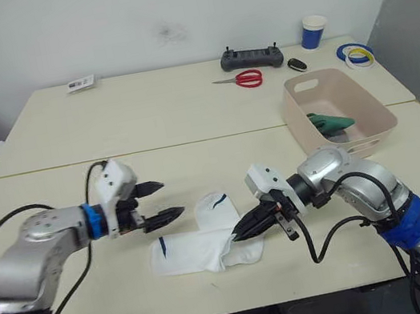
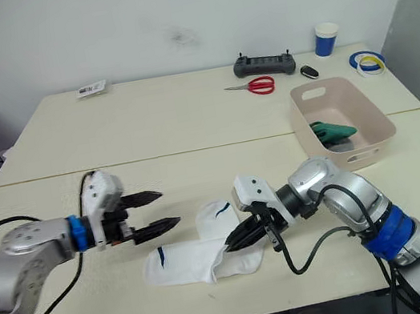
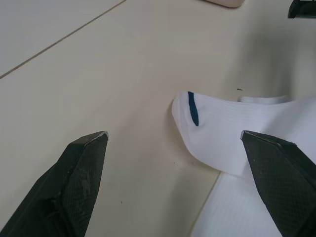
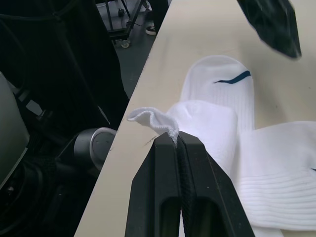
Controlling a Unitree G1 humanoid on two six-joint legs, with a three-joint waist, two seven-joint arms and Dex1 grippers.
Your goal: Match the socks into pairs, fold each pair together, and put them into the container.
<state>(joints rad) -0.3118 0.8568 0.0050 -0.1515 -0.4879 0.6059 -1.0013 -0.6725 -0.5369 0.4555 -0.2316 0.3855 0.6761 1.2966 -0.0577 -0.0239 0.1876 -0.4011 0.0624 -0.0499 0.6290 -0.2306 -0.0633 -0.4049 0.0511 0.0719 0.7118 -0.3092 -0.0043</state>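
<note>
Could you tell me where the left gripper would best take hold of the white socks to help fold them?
Probably the free end with the dark mark of the white socks, from above. It lies flat nearest the open left gripper, while the right gripper pinches the opposite edge.

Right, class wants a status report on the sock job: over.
Left gripper open beside white socks. Right gripper shut on white socks' edge. Green socks in tub. Nothing in the way.

Table [image 1: 148, 127] carries white socks [image 1: 201, 244]; tub [image 1: 374, 116]; scissors [image 1: 241, 80].
</note>
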